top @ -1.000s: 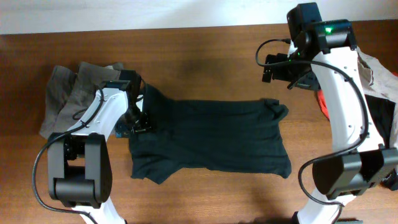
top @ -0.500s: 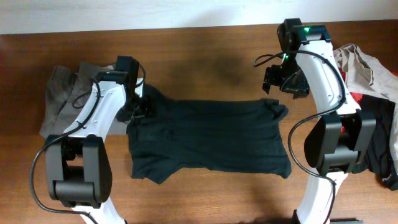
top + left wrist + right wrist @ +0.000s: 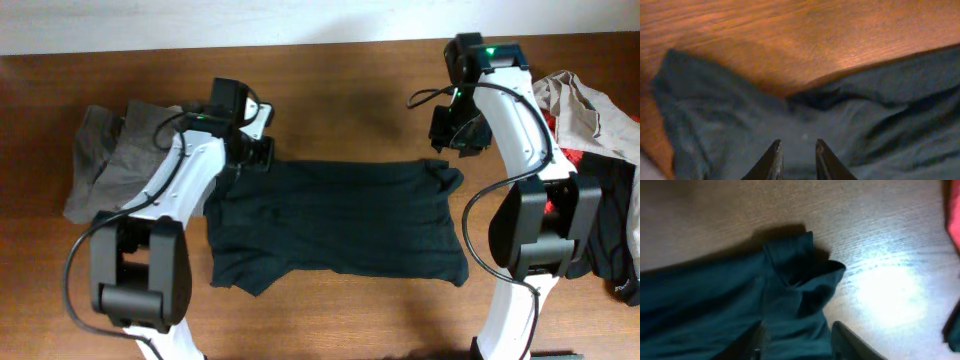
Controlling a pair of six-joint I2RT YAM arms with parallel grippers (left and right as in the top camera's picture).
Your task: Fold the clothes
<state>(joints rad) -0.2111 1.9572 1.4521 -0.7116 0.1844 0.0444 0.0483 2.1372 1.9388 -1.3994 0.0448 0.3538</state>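
Black T-shirt (image 3: 340,225): soft, light, limp, spread flat at the centre of the table (image 3: 330,90). Best taken at its 10 and 2 o'clock corners. Left gripper (image 3: 796,150) nearly closed over cloth, grip unclear; right gripper (image 3: 797,337) half open above the corner.

wooden table (image 3: 330,80), black T-shirt (image 3: 340,220) spread flat, grey trousers (image 3: 95,150) left, heap of clothes (image 3: 580,110) right

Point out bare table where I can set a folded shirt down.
Bare wood runs along the far edge of the table above the black T-shirt, and in a narrower strip along its near side. Crowded: grey trousers at the left, the heaped clothes at the right.
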